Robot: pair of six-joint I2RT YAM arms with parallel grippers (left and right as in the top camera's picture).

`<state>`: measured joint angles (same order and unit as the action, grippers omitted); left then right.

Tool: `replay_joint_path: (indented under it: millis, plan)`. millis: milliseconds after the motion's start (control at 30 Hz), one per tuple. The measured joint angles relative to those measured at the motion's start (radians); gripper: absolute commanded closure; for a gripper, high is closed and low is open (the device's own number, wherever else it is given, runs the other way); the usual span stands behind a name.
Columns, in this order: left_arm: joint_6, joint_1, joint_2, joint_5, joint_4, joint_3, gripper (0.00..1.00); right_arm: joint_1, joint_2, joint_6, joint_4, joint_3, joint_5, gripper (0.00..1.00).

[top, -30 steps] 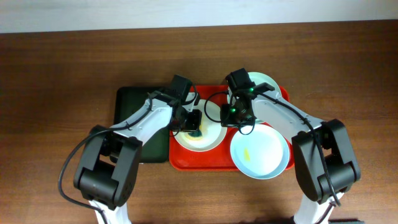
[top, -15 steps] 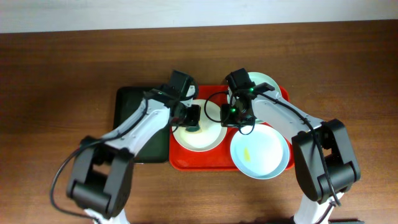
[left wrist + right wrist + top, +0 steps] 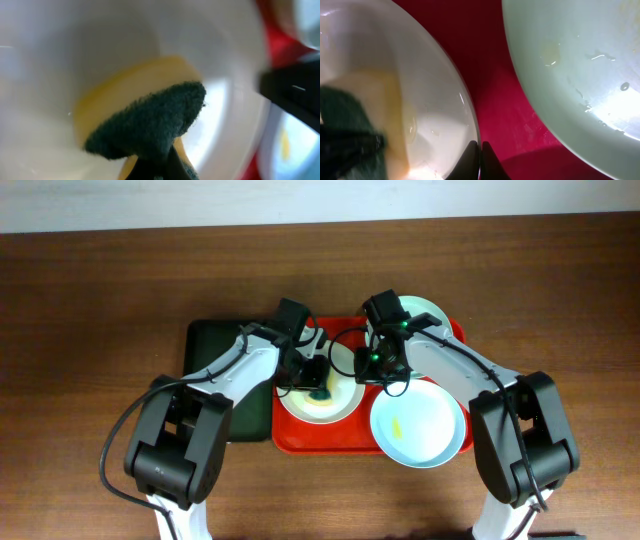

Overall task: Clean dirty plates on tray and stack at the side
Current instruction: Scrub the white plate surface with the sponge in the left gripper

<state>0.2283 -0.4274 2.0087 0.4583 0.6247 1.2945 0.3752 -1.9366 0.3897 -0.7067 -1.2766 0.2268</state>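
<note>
left side first: my left gripper is clamped tight on a yellow foam sponge with a dark green scouring face, and the sponge rests on the cream-white round shallow plate right beneath my fingers. my right gripper is pinched narrow, tips closed together at that same plate's rim. under both grippers is the large red rectangular plastic tray. just right of my right fingertips lies a pale mint-blue round plate with a yellow smear. a second mint plate shows beyond my right wrist. a dark green tray lies left of my left gripper.
</note>
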Motion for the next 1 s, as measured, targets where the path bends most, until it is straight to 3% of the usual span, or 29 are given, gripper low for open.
replay_joint_path:
  millis: [167,467,667,833,1000]
  plan:
    - [-0.016,0.019,-0.026,0.081,0.01,0.013,1.0,0.0,0.0,0.0,0.0,0.0,0.0,0.96]
    - [-0.017,-0.041,-0.084,-0.166,0.023,-0.01,1.0,0.0,0.0,0.0,0.0,0.0,0.0,0.96]
    - [0.021,-0.097,-0.043,-0.231,-0.035,-0.036,1.0,0.0,0.0,0.001,0.0,0.0,0.0,0.96]
    - [0.03,-0.097,-0.028,-0.201,-0.043,-0.034,1.0,-0.002,0.0,0.0,-0.001,0.0,-0.005,0.96]
    - [0.03,-0.096,-0.028,-0.07,-0.034,-0.029,1.0,-0.002,0.0,0.0,-0.002,0.0,-0.005,0.96]
